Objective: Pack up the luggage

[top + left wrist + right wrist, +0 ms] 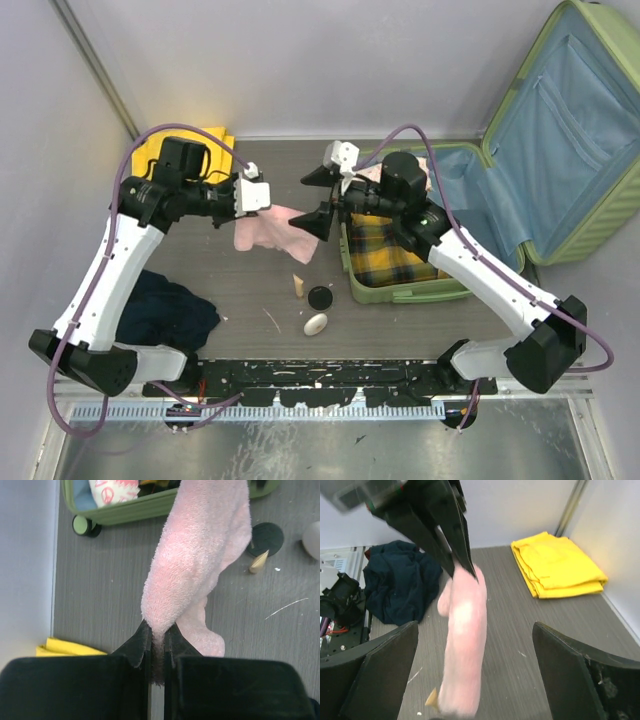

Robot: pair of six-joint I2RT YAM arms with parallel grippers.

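- Grey wood-grain table [250, 280] sits between pale walls and carries everything.
- Pressed tight together, the fingers of the left gripper [157, 639] pinch the top edge of a pink towel [200, 555], which hangs down from the pinch over the table.
- Spread wide, the fingers of the right gripper [318, 198] stand one on each side of the hanging towel; the right wrist view shows a gap on both sides.
- Near the towel's lower end lie a small tan wedge [298, 287], a black disc [320, 297] and a white oval [316, 324].
- Just right of the right gripper, the luggage [590, 150] lies open on the table's right side, its lid leaning up toward the right wall with the blue lining showing.
- Its base holds a yellow plaid cloth [385, 250] and a white cloth with pink print [112, 490].
- A folded yellow cloth [205, 140] lies in the far left corner.
- A crumpled dark blue garment [165, 310] lies near the left arm's base.
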